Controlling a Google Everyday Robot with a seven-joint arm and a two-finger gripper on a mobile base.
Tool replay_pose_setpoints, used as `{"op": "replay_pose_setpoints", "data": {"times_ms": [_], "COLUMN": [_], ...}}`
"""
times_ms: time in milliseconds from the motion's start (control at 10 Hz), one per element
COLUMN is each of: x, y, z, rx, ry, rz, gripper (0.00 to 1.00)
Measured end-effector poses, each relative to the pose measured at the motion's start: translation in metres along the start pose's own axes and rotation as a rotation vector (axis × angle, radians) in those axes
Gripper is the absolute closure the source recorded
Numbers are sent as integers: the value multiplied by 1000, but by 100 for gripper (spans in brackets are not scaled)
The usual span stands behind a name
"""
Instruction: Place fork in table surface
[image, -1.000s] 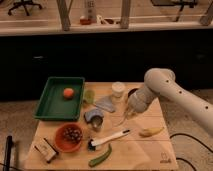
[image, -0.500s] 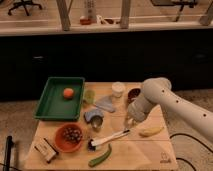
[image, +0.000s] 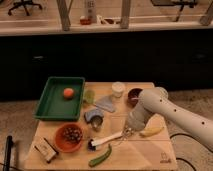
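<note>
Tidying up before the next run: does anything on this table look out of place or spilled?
Nothing looks spilled or broken. The small box sits askew at the table's front-left edge. The hand is shut, low over the table beside the white-handled brush.

The gripper (image: 128, 132) hangs low over the middle of the table (image: 150, 156), jaws closed, at the white handle end of a black-headed brush (image: 105, 141) and near a banana (image: 151, 131); whether it holds anything cannot be told. A green tray (image: 47, 109) at the far left corner holds an orange ball (image: 68, 92), and a green pod (image: 100, 156) lies near the front edge. A white cup (image: 118, 89) stands at the rear beside a dark red bowl (image: 134, 94).
</note>
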Motion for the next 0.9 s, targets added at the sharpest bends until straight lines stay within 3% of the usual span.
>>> {"op": "replay_pose_setpoints", "data": {"times_ms": [600, 900], "x": [2, 5], "y": [21, 32], "z": [43, 53], "rx": [-18, -32], "ry": [-28, -35], "rz": [55, 82], "gripper": [100, 100]}}
